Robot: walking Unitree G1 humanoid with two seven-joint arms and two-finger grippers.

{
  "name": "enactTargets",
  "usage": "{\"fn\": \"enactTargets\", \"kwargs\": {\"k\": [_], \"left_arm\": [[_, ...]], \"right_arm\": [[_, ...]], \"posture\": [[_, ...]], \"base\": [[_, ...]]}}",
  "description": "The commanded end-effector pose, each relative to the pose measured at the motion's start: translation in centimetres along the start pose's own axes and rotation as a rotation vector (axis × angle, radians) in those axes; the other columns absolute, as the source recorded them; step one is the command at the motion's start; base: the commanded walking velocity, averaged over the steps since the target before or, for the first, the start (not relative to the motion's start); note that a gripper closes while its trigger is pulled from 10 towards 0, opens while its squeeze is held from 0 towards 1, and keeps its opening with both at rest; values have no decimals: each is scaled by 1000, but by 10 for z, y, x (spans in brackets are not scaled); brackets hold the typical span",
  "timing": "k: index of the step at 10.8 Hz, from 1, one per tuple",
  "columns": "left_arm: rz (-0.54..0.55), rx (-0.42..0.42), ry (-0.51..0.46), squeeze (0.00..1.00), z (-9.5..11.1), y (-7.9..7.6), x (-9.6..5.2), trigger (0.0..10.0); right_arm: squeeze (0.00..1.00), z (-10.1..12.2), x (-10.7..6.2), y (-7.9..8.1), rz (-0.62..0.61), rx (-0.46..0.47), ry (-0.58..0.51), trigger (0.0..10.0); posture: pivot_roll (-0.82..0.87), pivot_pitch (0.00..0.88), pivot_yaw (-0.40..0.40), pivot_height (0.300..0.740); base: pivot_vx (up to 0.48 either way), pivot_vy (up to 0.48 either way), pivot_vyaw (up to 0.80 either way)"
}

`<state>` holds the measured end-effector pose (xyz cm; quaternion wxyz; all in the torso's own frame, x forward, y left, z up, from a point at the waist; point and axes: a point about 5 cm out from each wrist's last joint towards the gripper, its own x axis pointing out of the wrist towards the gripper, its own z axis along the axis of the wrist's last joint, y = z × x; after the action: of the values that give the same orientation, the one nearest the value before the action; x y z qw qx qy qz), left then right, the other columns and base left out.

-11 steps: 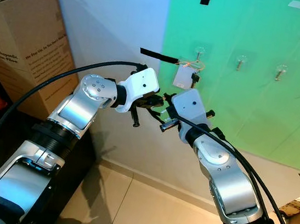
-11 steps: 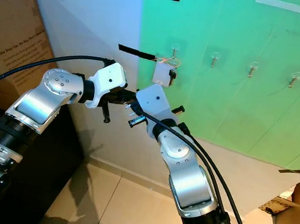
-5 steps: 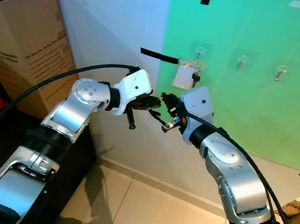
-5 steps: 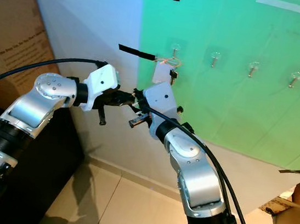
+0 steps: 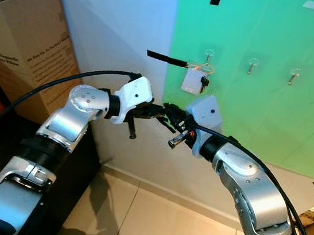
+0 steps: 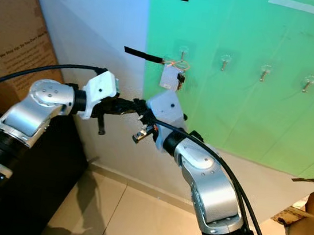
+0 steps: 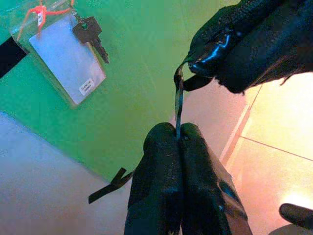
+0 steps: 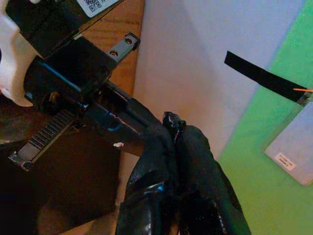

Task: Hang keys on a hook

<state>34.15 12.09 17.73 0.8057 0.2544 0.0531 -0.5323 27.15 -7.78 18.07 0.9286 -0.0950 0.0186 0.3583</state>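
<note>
Left eye view: left gripper (image 5: 159, 111) and right gripper (image 5: 173, 113) are meeting tip to tip below the leftmost hook (image 5: 209, 57), where keys (image 5: 204, 81) and a tag (image 5: 191, 81) are hanging.
Left wrist view: left fingers (image 7: 161, 161) are pinching a thin strip (image 7: 178, 105), keys at 10 o'clock.
Right wrist view: right fingers (image 8: 195, 156) are pressing closed on the same strip.

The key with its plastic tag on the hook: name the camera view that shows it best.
The left wrist view: the key and plastic tag hang large and sharp, orange cord visible. In both eye views they are small on the leftmost hook. The right wrist view catches just the tag's corner.
</note>
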Motion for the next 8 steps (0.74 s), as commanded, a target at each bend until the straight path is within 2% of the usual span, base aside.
{"fn": "enactTargets", "kwargs": {"k": [1,3,4,8], "left_arm": [[28,-14,19,0,-4,6,-7,0],[23,-16,12,0,-4,5,-8,0],[21,-17,10,0,-4,4,-7,314],[44,-31,47,0,-10,5,-9,0]], "right_arm": [[0,8,-1,1,17,10,-37,0],[0,10,-1,-1,5,18,-49,0],[0,11,-1,-3,-5,18,-53,0],[0,20,-1,-17,-105,10,-94,0]], "posture": [[-122,0,37,740],[-122,0,36,740],[-124,0,35,740],[-130,0,29,740]], "base": [[0,0,0],[0,0,0],[0,0,0],[0,0,0]]}}
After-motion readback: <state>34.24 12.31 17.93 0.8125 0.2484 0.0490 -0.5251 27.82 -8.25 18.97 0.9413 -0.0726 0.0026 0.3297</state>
